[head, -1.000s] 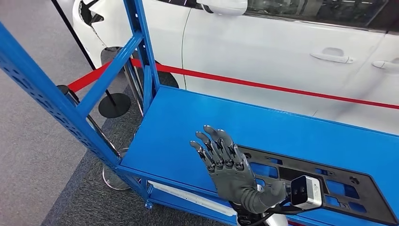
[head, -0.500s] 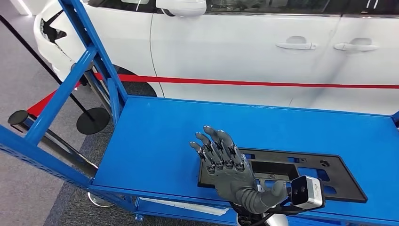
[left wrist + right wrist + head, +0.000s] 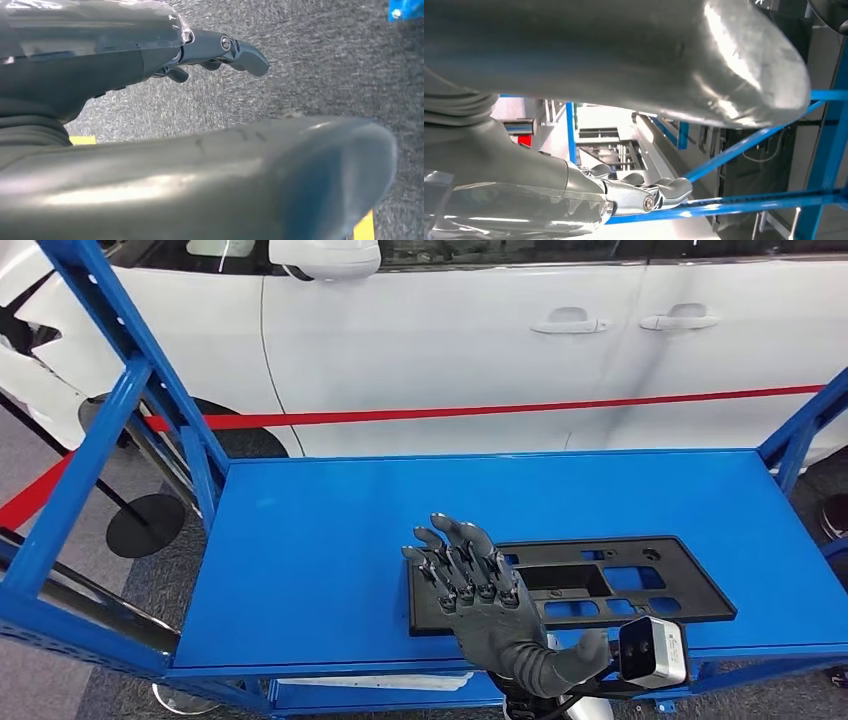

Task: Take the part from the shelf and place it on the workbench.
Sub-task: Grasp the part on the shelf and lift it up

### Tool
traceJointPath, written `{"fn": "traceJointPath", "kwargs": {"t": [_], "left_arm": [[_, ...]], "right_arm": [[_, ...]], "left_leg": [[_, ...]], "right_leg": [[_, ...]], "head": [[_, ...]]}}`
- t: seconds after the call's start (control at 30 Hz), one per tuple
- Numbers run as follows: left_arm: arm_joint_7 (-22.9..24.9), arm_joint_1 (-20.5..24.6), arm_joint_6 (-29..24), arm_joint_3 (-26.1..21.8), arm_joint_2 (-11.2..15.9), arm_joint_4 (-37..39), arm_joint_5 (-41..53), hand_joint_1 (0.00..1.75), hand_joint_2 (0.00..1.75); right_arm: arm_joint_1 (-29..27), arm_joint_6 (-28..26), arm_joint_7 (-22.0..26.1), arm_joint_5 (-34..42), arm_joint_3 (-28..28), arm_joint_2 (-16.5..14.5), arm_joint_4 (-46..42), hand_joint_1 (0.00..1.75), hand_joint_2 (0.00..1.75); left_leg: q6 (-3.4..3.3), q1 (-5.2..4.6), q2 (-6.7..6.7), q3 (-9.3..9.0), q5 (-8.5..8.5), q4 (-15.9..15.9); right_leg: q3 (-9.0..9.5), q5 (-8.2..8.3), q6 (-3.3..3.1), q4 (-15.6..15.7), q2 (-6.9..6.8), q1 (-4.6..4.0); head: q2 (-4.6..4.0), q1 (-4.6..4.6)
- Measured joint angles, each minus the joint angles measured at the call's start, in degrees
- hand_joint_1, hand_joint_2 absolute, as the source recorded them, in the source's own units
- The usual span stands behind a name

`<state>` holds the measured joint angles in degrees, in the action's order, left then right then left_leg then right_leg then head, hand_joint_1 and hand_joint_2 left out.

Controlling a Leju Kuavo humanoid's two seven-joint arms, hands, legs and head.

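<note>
Ahead, a blue shelf point(image 3: 330, 540) spans the head view, its flat top framed by blue uprights at both ends, with a white car point(image 3: 450, 350) and a red belt point(image 3: 480, 412) behind it and grey carpet point(image 3: 130, 580) to the left. On the shelf lies the part point(image 3: 600, 585), a flat black plate with rectangular cut-outs, set toward 4 o'clock on the surface and close to the near edge. The right hand point(image 3: 478, 590) is raised in front of the part's left end, palm toward the camera, fingers point(image 3: 445, 555) straight and spread, holding nothing; whether it touches the part cannot be told, as it covers that corner. From the hand, the rest of the part runs off toward 3 o'clock. Bare blue surface lies from 9 to 12 o'clock of the hand, and a strip of shelf shows between the part and the right upright. In the left wrist view the left hand point(image 3: 220, 50) hangs over carpet, fingers loosely extended and holding nothing. In the right wrist view the right hand's fingertips point(image 3: 674, 189) show against blue bars.
</note>
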<state>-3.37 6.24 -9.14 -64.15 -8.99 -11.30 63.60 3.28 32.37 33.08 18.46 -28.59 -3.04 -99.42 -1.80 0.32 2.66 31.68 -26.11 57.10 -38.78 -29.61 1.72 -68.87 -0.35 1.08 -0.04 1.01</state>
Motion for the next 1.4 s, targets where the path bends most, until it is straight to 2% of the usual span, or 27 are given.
{"fn": "traceJointPath", "kwargs": {"t": [0.07,0.1,0.13,0.2,0.27,0.33,0.4,0.43,0.47,0.5,0.57,0.6,0.63,0.7,0.77,0.8,0.87,0.9,0.93,0.97,1.0,1.07,1.1,1.17,1.27,1.33,1.4], "left_arm": [[0.0,0.0,-0.3,0.0,0.0,0.0,-0.2,0.0,0.0],[0.0,0.1,-0.6,0.0,0.0,0.0,-0.4,0.0,0.0],[0.0,0.1,-0.8,0.0,0.0,0.0,-0.6,0.0,0.0],[0.1,0.1,-1.4,-0.1,0.0,0.0,-1.0,0.0,0.0],[0.4,0.2,-1.9,-0.3,0.0,0.0,-1.5,0.0,0.0],[1.0,0.0,-2.4,-0.7,-0.1,0.0,-2.0,0.0,0.0],[1.5,-0.2,-2.8,-1.2,-0.2,0.0,-2.3,0.0,0.0],[1.7,-0.3,-2.8,-1.3,-0.2,0.0,-2.3,0.0,0.0],[1.9,-0.4,-2.8,-1.4,-0.3,0.0,-2.3,0.0,0.0],[2.1,-0.5,-2.8,-1.5,-0.3,0.0,-2.2,0.0,0.0],[2.5,-0.4,-2.6,-1.5,-0.4,0.0,-1.9,0.0,0.0],[2.6,-0.4,-2.5,-1.5,-0.4,0.0,-1.8,0.0,0.0],[2.7,-0.3,-2.5,-1.5,-0.5,0.0,-1.8,0.0,0.0],[2.5,-0.3,-2.6,-1.5,-0.6,0.0,-1.8,0.0,0.0],[1.9,-0.3,-2.8,-1.6,-0.6,0.0,-2.1,0.0,0.0],[1.4,-0.2,-2.9,-1.6,-0.6,0.0,-2.3,0.0,0.0],[0.3,-0.2,-2.9,-1.9,-0.6,0.0,-3.0,0.0,0.0],[0.0,-0.2,-2.9,-2.1,-0.6,0.0,-3.3,0.0,0.0],[-0.3,-0.2,-2.8,-2.3,-0.6,0.0,-3.5,0.0,0.0],[-0.5,-0.3,-2.7,-2.4,-0.6,0.0,-3.6,0.0,0.0],[-0.5,-0.3,-2.6,-2.5,-0.6,0.0,-3.7,0.0,0.0],[-0.5,-0.2,-2.5,-2.5,-0.6,0.0,-3.7,0.0,0.0],[-0.5,-0.2,-2.4,-2.5,-0.6,0.0,-3.7,0.0,0.0],[-0.5,-0.3,-2.2,-2.6,-0.6,0.0,-3.6,0.0,0.0],[-0.5,-0.2,-1.8,-2.6,-0.5,0.0,-3.4,0.0,0.0],[-0.5,-0.3,-1.7,-2.6,-0.5,0.0,-3.4,0.0,0.0],[-0.6,-0.3,-1.6,-2.7,-0.5,0.0,-3.4,0.0,0.0]], "right_arm": [[0.1,0.5,-0.1,0.0,0.0,-0.1,0.1,0.0,0.0],[0.2,0.8,-0.3,0.1,0.0,-0.2,0.2,0.0,0.0],[0.3,1.0,-0.7,0.2,0.0,-0.4,0.3,0.0,0.0],[0.5,1.4,-1.5,0.7,0.0,-0.8,0.6,0.0,0.0],[0.7,1.4,-2.3,1.0,0.0,-1.2,1.1,0.0,0.0],[1.1,0.8,-2.8,1.0,0.1,-1.6,2.0,0.0,0.0],[1.3,0.3,-3.1,0.9,0.1,-1.7,3.2,0.0,0.0],[1.3,0.0,-3.1,0.8,0.2,-1.7,3.7,0.0,0.0],[1.3,-0.4,-3.0,0.5,0.2,-1.7,4.2,0.0,0.0],[1.4,-1.1,-3.0,0.1,0.2,-1.7,4.5,0.0,0.0],[1.5,-3.1,-3.1,-1.2,0.4,-1.7,5.2,0.0,0.87],[1.6,-4.4,-3.1,-2.2,0.6,-1.7,5.6,0.0,1.31],[1.5,-5.8,-3.3,-3.2,0.8,-1.7,6.0,0.0,1.75],[1.5,-9.0,-4.0,-6.1,1.2,-1.7,6.7,0.0,1.75],[1.5,-13.7,-4.7,-11.0,1.3,-1.4,7.4,0.0,1.75],[1.5,-16.3,-4.9,-13.9,1.3,-1.2,7.9,0.0,1.75],[1.5,-21.8,-5.1,-19.8,1.4,-0.4,9.1,0.0,1.75],[1.3,-24.4,-5.1,-22.7,1.4,0.0,9.8,0.0,1.75],[1.1,-26.9,-5.2,-25.6,1.3,0.5,10.5,0.0,1.75],[0.9,-29.3,-5.4,-28.5,1.3,0.9,11.1,0.0,1.75],[0.7,-31.1,-5.9,-30.8,1.3,1.3,11.5,0.0,1.75],[0.3,-33.6,-6.9,-34.2,1.1,1.8,11.9,0.0,1.75],[0.1,-34.2,-7.1,-35.0,1.0,2.0,12.0,0.0,1.75],[-0.4,-35.1,-7.4,-36.2,0.8,2.3,12.2,0.0,1.75],[-1.1,-37.7,-8.2,-39.8,0.5,2.7,12.3,0.0,1.75],[-1.5,-40.0,-8.7,-43.6,0.1,2.9,12.3,0.0,1.75],[-2.0,-41.4,-9.0,-46.1,-0.3,3.1,12.4,0.0,1.75]], "left_leg": [[0.5,-0.18,0.84,-0.39,-0.4,0.1],[0.81,-0.27,1.18,-0.52,-0.57,0.2],[1.15,-0.36,1.52,-0.62,-0.7,0.2],[1.83,-0.28,1.97,-0.78,-0.88,0.2],[2.48,-0.03,0.72,-0.2,-2.33,2.0],[2.86,0.19,-1.31,2.57,-5.86,8.2],[3.02,0.24,-2.07,6.3,-8.68,15.8],[3.05,0.25,-2.15,7.24,-8.59,17.3],[3.02,0.27,-2.16,7.12,-7.37,16.6],[2.92,0.3,-2.19,5.93,-5.25,13.6],[2.52,0.28,-2.5,2.49,-1.41,5.5],[2.23,0.23,-2.68,1.29,-0.45,2.7],[1.96,0.16,-2.83,0.72,-0.21,1.3],[1.31,0.05,-2.86,0.62,-0.16,0.9],[0.54,0.11,-2.68,0.48,0.17,0.6],[0.21,0.19,-2.58,0.41,0.33,0.4],[-0.12,0.13,-2.44,0.45,0.36,0.3],[-0.18,0.06,-2.38,0.48,0.35,0.3],[-0.2,0.0,-2.32,0.49,0.32,0.3],[-0.21,-0.04,-2.28,0.47,0.29,0.4],[-0.18,-0.07,-2.28,0.4,0.26,0.4],[0.01,-0.24,-2.28,0.25,0.12,0.4],[0.18,-0.36,-2.28,0.24,0.03,0.5],[0.72,-0.5,-2.18,0.28,-0.06,0.5],[1.66,-0.34,-2.11,0.42,-0.78,1.2],[2.17,-0.16,-2.26,2.4,-3.75,5.9],[2.58,0.0,-2.31,6.01,-7.45,13.8]], "right_leg": [[3.96,2.97,-0.46,7.7,-1.8,-0.23],[5.08,3.57,-0.81,10.0,-2.32,-0.44],[5.4,3.57,-1.16,10.8,-2.44,-0.67],[5.32,3.76,-1.79,10.9,-1.44,-0.78],[5.46,3.98,-2.43,11.2,-0.87,-0.57],[5.56,4.06,-2.91,11.3,-0.44,-0.43],[5.59,4.03,-3.09,11.3,0.1,-0.52],[5.63,4.0,-3.1,11.3,0.39,-0.56],[5.71,3.96,-3.07,11.3,0.7,-0.58],[5.82,3.9,-3.0,11.2,0.98,-0.57],[5.94,3.68,-2.67,11.0,1.45,-0.65],[5.88,3.61,-2.4,10.9,1.6,-0.73],[5.79,3.58,-2.14,10.8,1.7,-0.8],[5.66,3.63,-1.51,10.8,1.78,-0.8],[5.21,2.68,-0.9,9.6,1.45,-0.64],[4.43,1.47,-0.64,7.7,1.25,-0.58],[1.19,-2.09,-0.27,0.8,0.96,-0.46],[-0.51,-3.35,-0.15,-2.6,0.94,-0.4],[-1.64,-3.78,-0.09,-4.8,0.9,-0.36],[-1.68,-3.04,-0.13,-4.7,0.86,-0.34],[-0.58,-1.39,-0.27,-2.4,0.78,-0.35],[3.22,2.11,-0.79,5.2,0.41,-0.54],[4.66,3.09,-1.06,8.3,0.2,-0.69],[5.69,3.45,-1.51,10.8,0.05,-1.07],[5.85,3.84,-2.29,11.3,0.29,-0.79],[6.06,4.0,-2.86,11.7,0.28,-0.61],[6.03,3.95,-3.19,11.7,0.31,-0.71]], "head": [[0.0,0.02],[0.0,0.03],[0.0,0.04],[0.0,0.05],[0.0,0.07],[0.0,0.1],[0.0,0.12],[0.0,0.13],[0.0,0.12],[0.0,0.13],[0.0,0.12],[0.0,0.09],[0.0,0.06],[0.0,0.02],[0.0,0.0],[0.0,-0.01],[0.0,-0.03],[0.0,-0.02],[0.0,-0.02],[0.0,-0.02],[0.0,-0.02],[0.0,-0.02],[0.0,-0.01],[0.0,0.01],[0.0,0.05],[0.0,0.18],[0.0,0.27]]}}
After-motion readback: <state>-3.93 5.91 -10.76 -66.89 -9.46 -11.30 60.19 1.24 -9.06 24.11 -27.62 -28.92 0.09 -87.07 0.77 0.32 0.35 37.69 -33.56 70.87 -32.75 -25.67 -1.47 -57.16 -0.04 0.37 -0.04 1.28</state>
